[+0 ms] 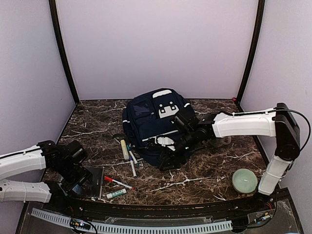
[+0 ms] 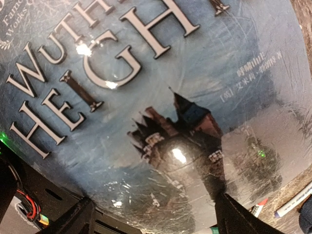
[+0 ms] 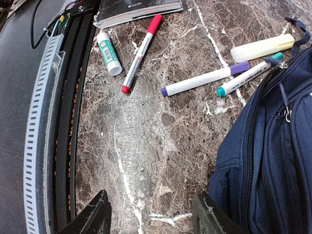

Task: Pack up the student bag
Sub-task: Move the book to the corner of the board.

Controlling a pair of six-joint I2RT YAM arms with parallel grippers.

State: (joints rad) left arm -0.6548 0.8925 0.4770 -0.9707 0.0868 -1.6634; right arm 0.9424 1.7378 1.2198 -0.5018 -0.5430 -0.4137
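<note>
Student bag (image 1: pixel 145 123), a large navy-blue fabric backpack, lies mid-way across the brown marble counter (image 1: pixel 204 170). Nearest, the left jaws stand open over a glossy blue paperback (image 2: pixel 161 97) at the near edge. Farther in, the right jaws gape empty beside the bag.

**Navy backpack at mid-table**

The student bag (image 1: pixel 151 122) lies on the marble table (image 1: pixel 209 170), towards the back, with its front turned up. It is navy fabric with a white patch near the top, pale reflective stripes and zip pockets. A metal zip pull hangs on its side.
</note>
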